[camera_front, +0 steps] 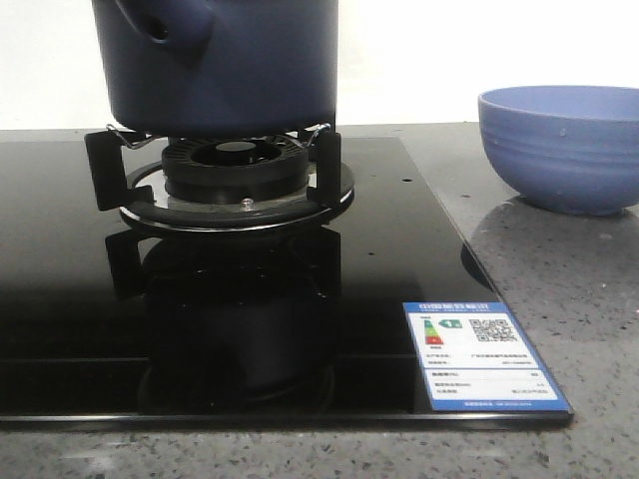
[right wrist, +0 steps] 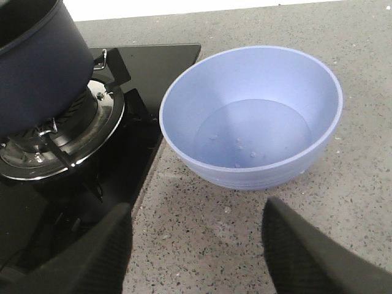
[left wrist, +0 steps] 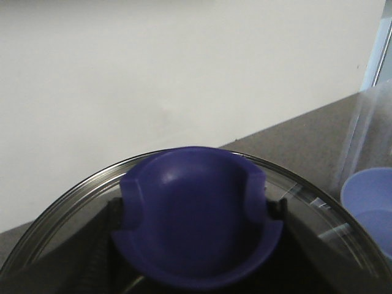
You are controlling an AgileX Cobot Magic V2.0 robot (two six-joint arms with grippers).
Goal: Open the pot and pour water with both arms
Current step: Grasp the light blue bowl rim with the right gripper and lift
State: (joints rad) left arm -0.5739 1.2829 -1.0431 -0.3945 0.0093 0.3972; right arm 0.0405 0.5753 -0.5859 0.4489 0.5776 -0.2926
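I see one printed thing: a blue-bordered energy label [camera_front: 486, 355] stuck on the near right corner of the black glass cooktop [camera_front: 60, 299]. It carries a QR code, coloured rating bars and rows of small characters, all too small for me to read. Nothing else bears text.

Bright, even indoor light across all three views, with strong reflections.

The glossy black glass cooktop [camera_front: 250, 329] mirrors the dark navy-blue cylindrical pot [camera_front: 225, 60] and burner. The front view is slightly soft. In the left wrist view the dark blue knob [left wrist: 196, 217] is blurred; the white wall is washed out.
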